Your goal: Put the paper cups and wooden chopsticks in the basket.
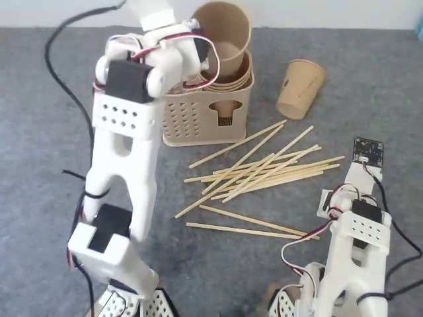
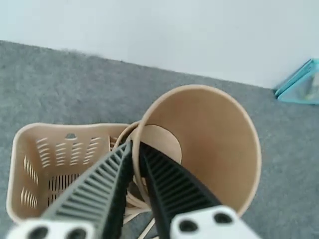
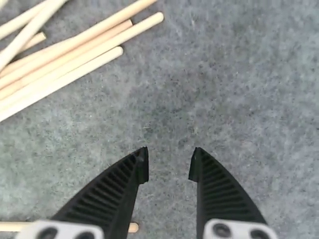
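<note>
Left tool (image 2: 135, 146) clamps the paper cup (image 2: 214, 144) rim above the basket (image 2: 30, 149) — centre it over the nested cups (image 1: 239, 76), then release.

Grey felt-like cloth, matt and slightly fuzzy, covers the worktop (image 1: 370, 86). The beige slotted plastic basket (image 1: 192, 122) looks smooth with a faint sheen. The raised tan paper cup (image 2: 219, 144) above the basket and the fallen tan paper cup (image 1: 301, 88) beside the basket are matt. The pale wooden chopsticks (image 1: 264, 173) are bare and smooth. The left pincer (image 2: 134, 147) and right pincer (image 3: 168, 164) are black matt plastic, ribbed.
</note>
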You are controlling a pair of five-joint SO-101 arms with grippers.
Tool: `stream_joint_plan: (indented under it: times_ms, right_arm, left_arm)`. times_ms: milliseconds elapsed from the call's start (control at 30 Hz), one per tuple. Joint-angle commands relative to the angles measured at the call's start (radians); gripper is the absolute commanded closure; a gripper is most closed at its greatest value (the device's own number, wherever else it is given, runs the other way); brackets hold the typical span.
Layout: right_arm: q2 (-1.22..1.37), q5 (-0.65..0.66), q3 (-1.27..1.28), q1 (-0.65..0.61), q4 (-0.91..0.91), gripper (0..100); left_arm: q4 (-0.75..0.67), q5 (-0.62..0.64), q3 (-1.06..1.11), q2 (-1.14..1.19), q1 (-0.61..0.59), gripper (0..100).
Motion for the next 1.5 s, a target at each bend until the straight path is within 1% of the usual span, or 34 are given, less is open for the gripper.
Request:
stream_joint_plan:
  times_ms: [0,100,167,200,267,333,400,467,567,600,633,667,733,833,900,1033,1100,1267,1333,1467]
  right_arm:
    - [-0.041,0.011,-0.008,0.008,-0.022,84.3]
    - [-0.041,0.011,-0.008,0.008,-0.022,84.3]
    - [-0.041,0.011,-0.008,0.008,-0.022,84.2]
    - [-0.041,0.011,-0.008,0.008,-0.022,84.2]
    - [-0.041,0.011,-0.008,0.008,-0.022,84.2]
    - [-0.041,0.011,-0.008,0.008,-0.022,84.2]
    - [-0.041,0.011,-0.008,0.008,-0.022,84.2]
    - [-0.041,0.011,-0.005,0.010,-0.036,84.3]
    - [-0.041,0.011,-0.005,0.015,-0.041,84.3]
    - [-0.041,0.008,-0.005,0.015,-0.041,84.3]
    - [-0.041,0.008,-0.006,0.016,-0.041,84.3]
    - [-0.041,0.011,-0.009,0.016,-0.036,84.4]
    - [-0.039,0.011,-0.020,0.018,-0.022,84.5]
    - [-0.039,0.003,-0.046,0.045,0.013,84.6]
    - [-0.038,0.002,-0.063,0.059,0.015,87.4]
    - [0.030,-0.025,-0.157,0.062,0.027,97.7]
    - [0.093,-0.028,-0.226,0.062,0.053,98.6]
    - [0.292,-0.034,-0.493,0.064,0.179,98.0]
    - [0.384,-0.068,-0.632,0.059,0.223,98.0]
    - [0.575,-0.141,-0.961,0.054,0.326,98.0]
  left_arm:
    - [0.037,0.000,-0.036,0.008,0.006,99]
    - [0.043,-0.014,-0.030,0.014,0.006,99]
    - [0.043,-0.086,-0.013,0.008,0.006,97]
    - [0.044,-0.132,-0.007,0.005,0.006,95]
    - [0.074,-0.195,-0.021,0.003,0.008,86]
    - [0.101,-0.186,-0.039,0.003,0.006,78]
    - [0.120,-0.196,-0.058,0.003,0.005,74]
    - [0.158,-0.224,-0.097,0.003,0.005,74]
    - [0.273,-0.299,-0.202,0.003,-0.002,76]
    - [0.321,-0.316,-0.246,0.003,-0.018,78]
    - [0.328,-0.336,-0.274,0.003,-0.037,79]
    - [0.327,-0.350,-0.275,0.000,-0.058,81]
    - [0.327,-0.361,-0.228,-0.028,-0.149,84]
    - [0.322,-0.359,-0.067,-0.091,-0.256,86]
    - [0.321,-0.361,0.056,-0.137,-0.301,87]
    - [0.287,-0.365,0.294,-0.258,-0.345,87]
    - [0.250,-0.367,0.412,-0.344,-0.356,87]
    - [0.091,-0.397,0.797,-0.617,-0.356,87]
    - [-0.005,-0.404,0.986,-0.724,-0.356,87]
    - [-0.239,-0.430,1.383,-0.887,-0.362,87]
